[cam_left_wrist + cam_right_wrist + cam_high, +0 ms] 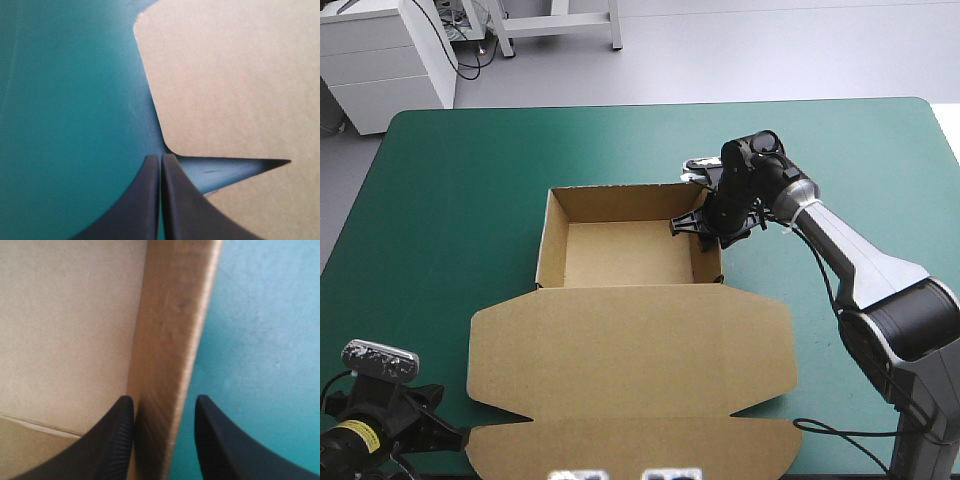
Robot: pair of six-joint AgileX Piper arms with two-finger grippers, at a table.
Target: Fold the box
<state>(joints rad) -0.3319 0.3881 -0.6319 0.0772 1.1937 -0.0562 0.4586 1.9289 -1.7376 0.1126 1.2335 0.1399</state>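
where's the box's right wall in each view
High view: right wall, upright, with the right tool over it.
Left wrist view: not in it; only the flat lid ahead of the shut left tool.
Right wrist view: the right wall stands between the open right tool's fingers.
Shared landmark: teal-green cover.

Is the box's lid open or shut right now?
Open. The lid lies flat on the teal-green cover, and the tray with raised walls shows its bare floor.

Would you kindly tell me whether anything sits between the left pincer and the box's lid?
Nothing visible does. The left pincer, shut, points at the rounded corner of the box's flat lid, with only bare teal-green cover between.
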